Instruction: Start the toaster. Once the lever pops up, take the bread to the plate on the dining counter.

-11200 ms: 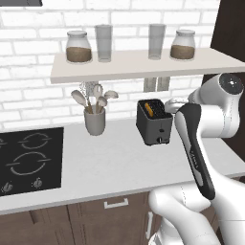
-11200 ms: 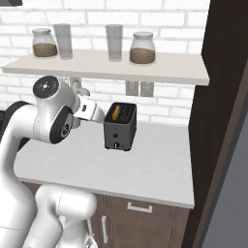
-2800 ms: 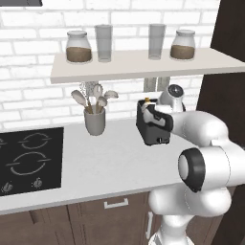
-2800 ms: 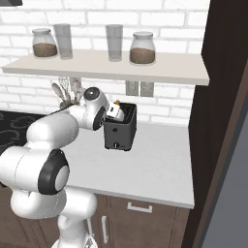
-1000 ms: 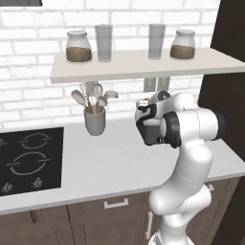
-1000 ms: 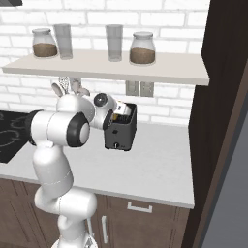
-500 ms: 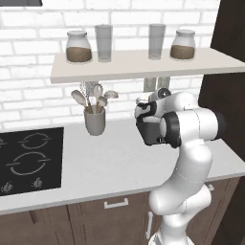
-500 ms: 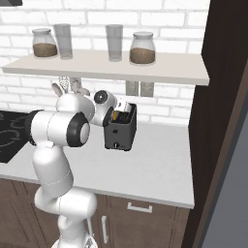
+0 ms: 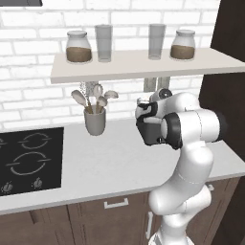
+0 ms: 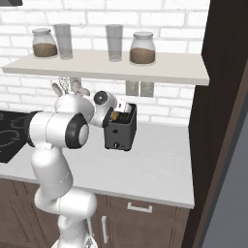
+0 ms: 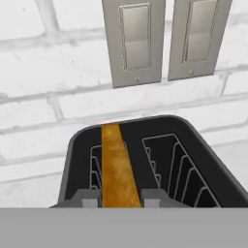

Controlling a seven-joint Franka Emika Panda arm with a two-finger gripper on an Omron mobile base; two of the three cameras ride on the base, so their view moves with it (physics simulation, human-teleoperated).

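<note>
Golden-brown bread (image 11: 115, 167) stands in the toaster (image 11: 145, 160) slot — gripper (image 11: 116, 197) fingertips pinch its edge.

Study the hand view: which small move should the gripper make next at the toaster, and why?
Probably finish closing, then lift straight up. The gripper sits over the toaster, one fingertip on each side of the bread standing in the left slot. The jaws look nearly on the slice, but a firm grip cannot be confirmed.
</note>
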